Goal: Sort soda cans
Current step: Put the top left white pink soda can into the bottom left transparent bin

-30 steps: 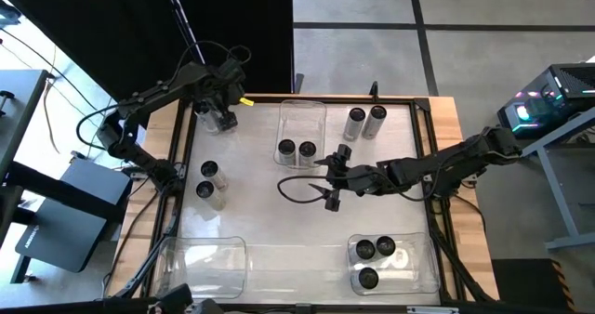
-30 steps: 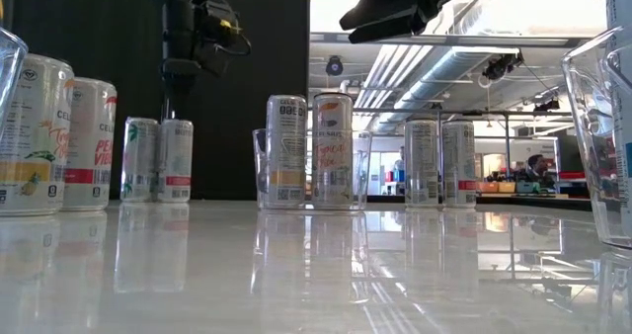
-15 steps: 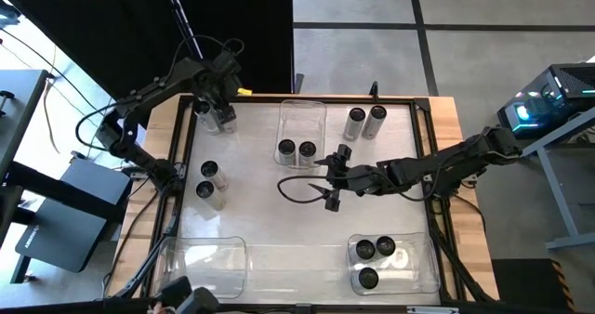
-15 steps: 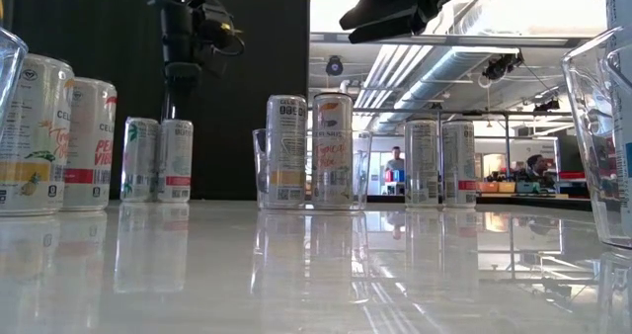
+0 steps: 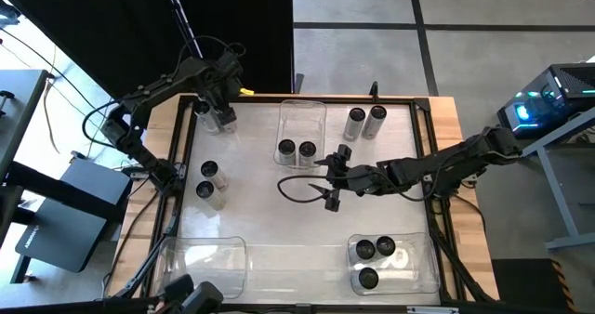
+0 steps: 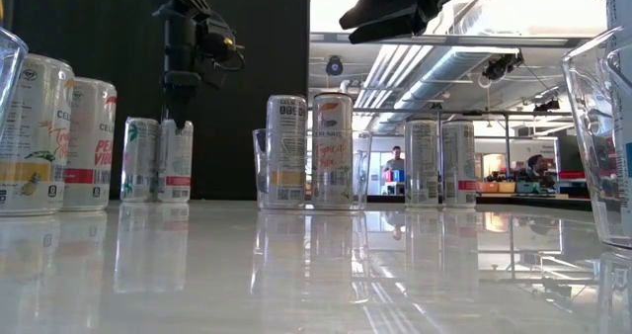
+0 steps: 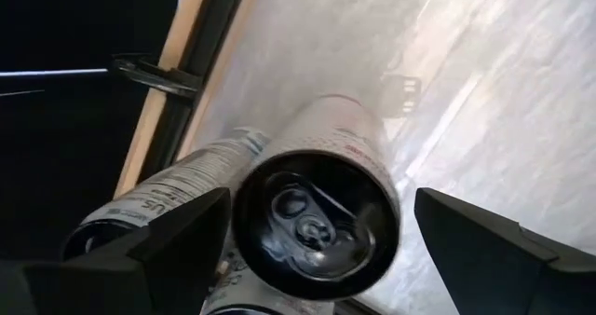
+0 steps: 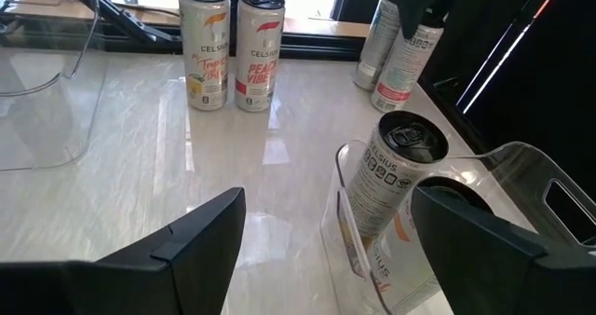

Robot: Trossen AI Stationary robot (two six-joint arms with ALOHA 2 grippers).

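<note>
Silver-grey soda cans (image 5: pixel 363 123), dark tops; clear bins (image 5: pixel 302 114).

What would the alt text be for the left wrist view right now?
Seen from directly above, a soda can with a dark top stands between the open fingers of the left gripper, untouched. A second can stands just beside it, on the glossy white table near its wooden edge.

- Left arm (image 5: pixel 153 91): I see matte black jointed links, with thin black cables looping off the wrist.
- Right arm (image 5: pixel 437 165): I see the same black links; a dark cable curls beside its gripper.
- Fingers (image 8: pixel 177 250): broad, flat, black, angular wedges.
</note>
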